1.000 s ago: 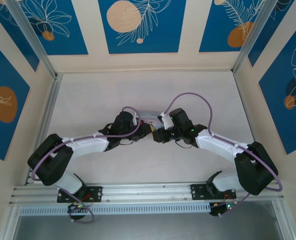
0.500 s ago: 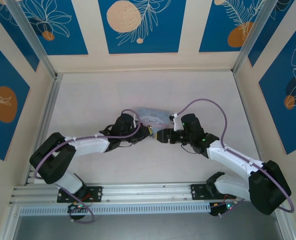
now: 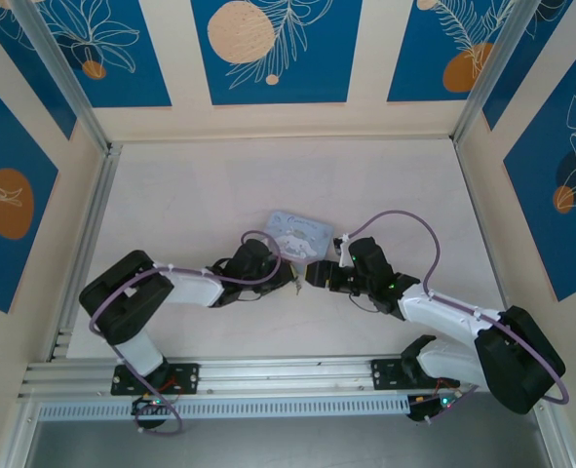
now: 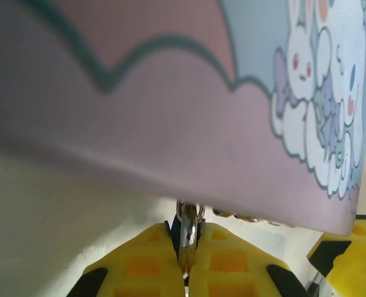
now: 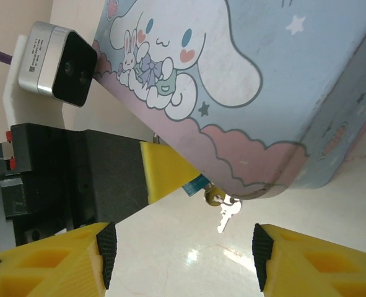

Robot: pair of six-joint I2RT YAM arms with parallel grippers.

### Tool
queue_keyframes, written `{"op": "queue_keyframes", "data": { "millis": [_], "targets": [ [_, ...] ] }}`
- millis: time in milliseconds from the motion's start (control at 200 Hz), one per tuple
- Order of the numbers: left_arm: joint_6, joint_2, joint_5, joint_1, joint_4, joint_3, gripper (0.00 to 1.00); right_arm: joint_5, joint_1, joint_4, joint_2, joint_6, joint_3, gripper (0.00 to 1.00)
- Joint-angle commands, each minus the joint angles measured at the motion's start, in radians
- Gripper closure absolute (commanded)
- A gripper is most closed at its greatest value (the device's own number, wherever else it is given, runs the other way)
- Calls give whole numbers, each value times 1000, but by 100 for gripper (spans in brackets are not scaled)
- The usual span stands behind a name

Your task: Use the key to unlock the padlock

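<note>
Left gripper (image 3: pixel 289 281) pinches the padlock (image 4: pixel 188 216) at the tin (image 3: pixel 299 234); right gripper (image 3: pixel 314 275) is released.
Top: both grippers meet just below the tin, tips near each other. Left wrist: the yellow fingers (image 4: pixel 148 257) are clenched on the silvery padlock, which reaches up to the tin's edge. Right wrist: the right gripper (image 5: pixel 183 250) has its fingers spread apart; the padlock (image 5: pixel 213 197) sits at the tin's lower rim, the key (image 5: pixel 226 216) dangling just under it.

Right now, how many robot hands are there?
2. The left hand is shut on a small metal piece at the tin's edge; the right hand is open, facing it.
</note>
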Motion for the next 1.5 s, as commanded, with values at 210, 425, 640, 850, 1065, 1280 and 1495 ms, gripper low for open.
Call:
{"op": "queue_keyframes", "data": {
  "millis": [210, 425, 640, 850, 1065, 1280, 1495],
  "targets": [
    [-45, -1, -68, -20, 10, -21, 72, 44, 13, 60, 36, 37, -10, 37],
    [-55, -143, -150, -20, -40, -103, 37, 35, 22, 101, 99, 52, 11, 36],
    [-10, -358, -256, -15, -232, -119, 15, 47, 40, 120, 155, 58, 37, 36],
    [63, -517, -326, 1, -456, -71, 0, 63, 21, 101, 200, 31, 87, 36],
    [80, -573, -368, 2, -564, -37, 0, 32, -63, 36, 293, -35, 220, 36],
    [120, -540, -354, 3, -616, 19, 0, -62, -119, -1, 355, -78, 319, 38],
    [183, -489, -365, 3, -657, 82, 0, -31, -83, 45, 280, -79, 186, 40]
  ]
}}
